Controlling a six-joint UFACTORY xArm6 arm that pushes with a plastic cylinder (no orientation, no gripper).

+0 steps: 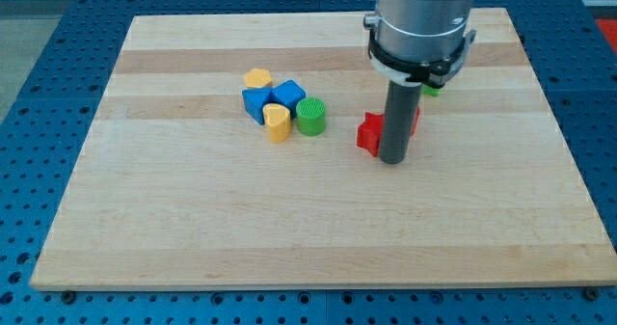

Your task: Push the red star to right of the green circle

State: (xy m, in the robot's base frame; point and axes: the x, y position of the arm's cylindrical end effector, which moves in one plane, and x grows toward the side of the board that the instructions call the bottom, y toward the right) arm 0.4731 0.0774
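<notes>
**Inspector:** State the position of the red star against the green circle.

**Assistant:** It lies to the view's right of the green circle, a little lower, near but apart from it. My tip stands directly at the star's right side, apparently touching, and hides part of it.

**Inspector:** Holding anything?

**Assistant:** No. The arm ends in a plain rod with no jaws to open or close; it only pushes.

**Inspector:** Progress?

**Assistant:** In my judgement the star is already on the correct side. What may remain is a small nudge leftward and upward to bring it level with the circle.

**Inspector:** Other items?

**Assistant:** Left of the circle, touching it: a yellow block, two blue blocks, another yellow block. A green block peeks out behind the arm.
</notes>
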